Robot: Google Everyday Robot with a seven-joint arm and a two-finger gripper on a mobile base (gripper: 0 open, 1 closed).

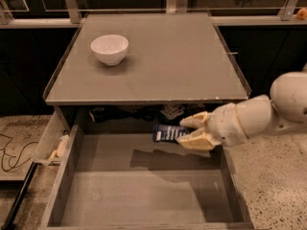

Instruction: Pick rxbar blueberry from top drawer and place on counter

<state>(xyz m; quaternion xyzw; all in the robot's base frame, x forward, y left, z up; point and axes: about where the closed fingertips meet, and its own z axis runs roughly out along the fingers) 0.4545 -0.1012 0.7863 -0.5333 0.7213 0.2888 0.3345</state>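
One bar, one pinch: the gripper is clamped on the right end of the rxbar blueberry. The bar hangs clear of the top drawer floor (its shadow sits below it), out in front of the front lip of the counter. imo the trick now is to keep going up before moving in, otherwise the bar or the fingers could clip that lip. Then, once past the rim, come in over bare grey top well apart from the white bowl, and lay it flat before letting go.
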